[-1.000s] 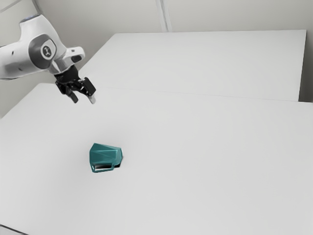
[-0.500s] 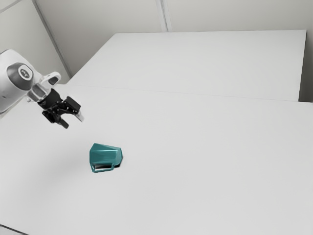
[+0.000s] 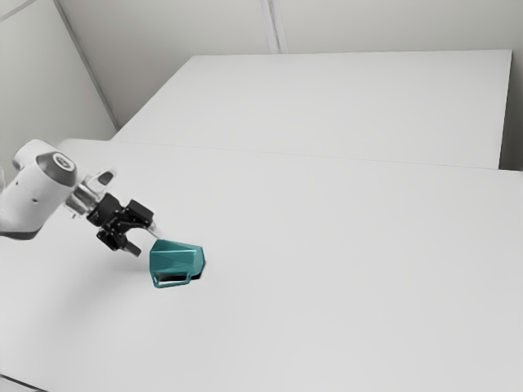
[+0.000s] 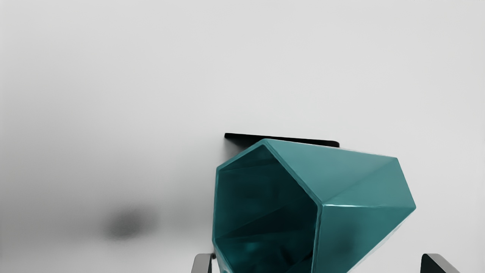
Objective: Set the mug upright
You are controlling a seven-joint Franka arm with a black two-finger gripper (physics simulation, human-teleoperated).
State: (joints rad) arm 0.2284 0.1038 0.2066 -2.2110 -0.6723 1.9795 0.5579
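Observation:
In the exterior view the black gripper is open, close beside the mug on the exterior view's left, one finger near the mug's upper corner. The teal, faceted mug lies on its side on the white table, its handle toward the bottom of the exterior view. In the wrist view the gripper has its fingers wide apart, and the mug lies between and beyond them, its dark open mouth facing partly toward the camera. Whether a fingertip touches the mug, I cannot tell.
The white tabletop spreads around the mug. Behind it is a raised white surface near the wall. A thin dark line crosses the exterior view's lower left corner.
My hand has come down and, after first swinging toward the exterior view's left, moved back toward the right, now close to the mug. The mug has stayed where it was.

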